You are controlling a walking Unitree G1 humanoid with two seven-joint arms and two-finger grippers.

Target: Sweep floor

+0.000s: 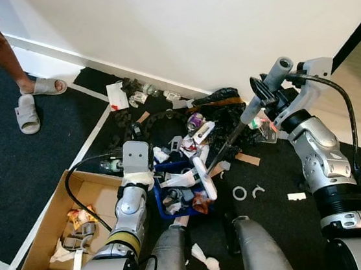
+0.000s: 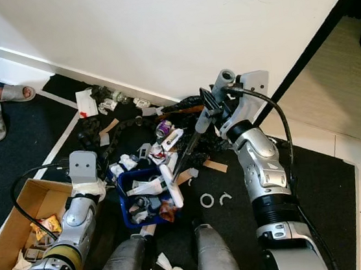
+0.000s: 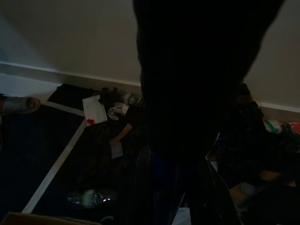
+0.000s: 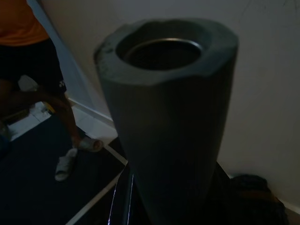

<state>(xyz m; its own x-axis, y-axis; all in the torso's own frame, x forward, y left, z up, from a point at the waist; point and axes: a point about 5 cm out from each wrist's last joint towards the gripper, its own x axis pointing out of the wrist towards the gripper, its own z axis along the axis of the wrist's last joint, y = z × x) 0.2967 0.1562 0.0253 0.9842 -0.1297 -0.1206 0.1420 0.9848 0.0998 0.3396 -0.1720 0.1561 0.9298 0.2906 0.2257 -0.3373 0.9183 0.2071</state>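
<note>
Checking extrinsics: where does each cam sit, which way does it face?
Left eye: head, looking down at litter and blue dustpan; both arms, right hand on broom handle.
Right eye: same scene, shifted.
Left wrist: dark, along left hand toward wall; bottle.
Right wrist: up the handle end; person's legs.
Shared: sandals.

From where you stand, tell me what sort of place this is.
Likely a room in a home, in a corner by a white wall. Dark carpet meets pale floor tiles, a person's slippered feet stand nearby, and household litter lies beside a cardboard box.
</note>
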